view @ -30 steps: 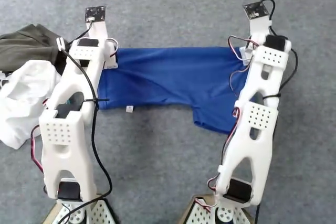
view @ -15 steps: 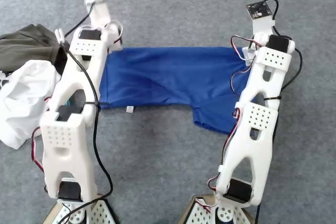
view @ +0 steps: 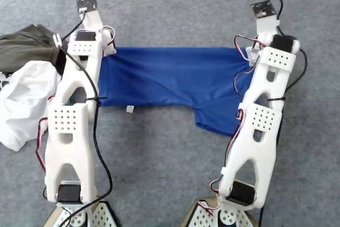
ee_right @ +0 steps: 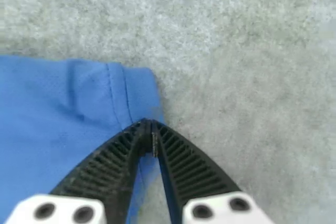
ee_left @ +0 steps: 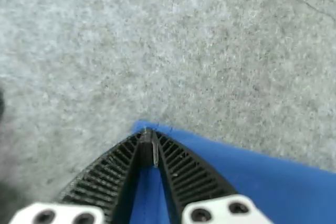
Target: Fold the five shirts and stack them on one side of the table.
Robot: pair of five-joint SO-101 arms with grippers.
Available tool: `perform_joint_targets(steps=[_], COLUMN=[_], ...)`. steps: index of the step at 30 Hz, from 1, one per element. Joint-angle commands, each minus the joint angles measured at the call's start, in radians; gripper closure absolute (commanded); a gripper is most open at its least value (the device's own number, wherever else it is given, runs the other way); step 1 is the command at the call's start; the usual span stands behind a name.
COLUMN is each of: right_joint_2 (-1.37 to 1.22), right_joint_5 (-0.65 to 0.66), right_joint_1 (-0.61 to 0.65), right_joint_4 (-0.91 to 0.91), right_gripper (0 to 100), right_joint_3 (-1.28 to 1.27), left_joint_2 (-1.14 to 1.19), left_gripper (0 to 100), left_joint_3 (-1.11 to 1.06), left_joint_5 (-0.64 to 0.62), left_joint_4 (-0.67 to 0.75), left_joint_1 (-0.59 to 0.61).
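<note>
blue shirt (view: 170, 78) is spread across high-view centre, long axis left-to-right | left gripper (ee_left: 148, 139) is pinched onto its upper-left corner | right gripper (ee_right: 149, 132) is pinched onto its upper-right corner | fold is judged to run toward lower frame

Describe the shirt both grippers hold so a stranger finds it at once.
On the grey felt-like table, look between the two white robot arms. The bright blue cloth shirt lies spread flat there, unlike the crumpled white shirt and dark olive garment bunched beside the left arm.
</note>
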State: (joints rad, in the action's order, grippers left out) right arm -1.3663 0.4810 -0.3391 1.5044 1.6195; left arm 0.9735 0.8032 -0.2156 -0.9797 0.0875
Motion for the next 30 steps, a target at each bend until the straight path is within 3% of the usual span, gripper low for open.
perform_joint_targets(steps=[1,5,13,18,24,30], right_joint_2=[0.142,0.211,0.329,0.358,0.456,0.598], right_joint_5=[-0.025,-0.026,-0.063,0.110,0.417,0.592], right_joint_1=[-0.023,-0.012,0.035,0.017,-0.049,-0.063], right_joint_4=[0.020,0.040,0.201,0.265,0.267,0.265], right_gripper=[98.3,98.3,98.3,98.0,93.1,91.0], right_joint_3=[0.053,0.053,0.047,0.042,0.010,-0.335], left_joint_2=[0.012,0.035,0.038,0.038,0.038,0.038], left_gripper=[97,97,97,97,97,97], left_joint_3=[0.142,0.216,0.257,0.262,0.262,0.262], left_joint_5=[-0.003,0.002,-0.003,-0.005,-0.005,-0.005], left_joint_4=[-0.098,-0.172,-0.183,-0.181,-0.175,-0.175], left_joint_1=[0.024,0.016,0.062,0.094,0.110,0.105])
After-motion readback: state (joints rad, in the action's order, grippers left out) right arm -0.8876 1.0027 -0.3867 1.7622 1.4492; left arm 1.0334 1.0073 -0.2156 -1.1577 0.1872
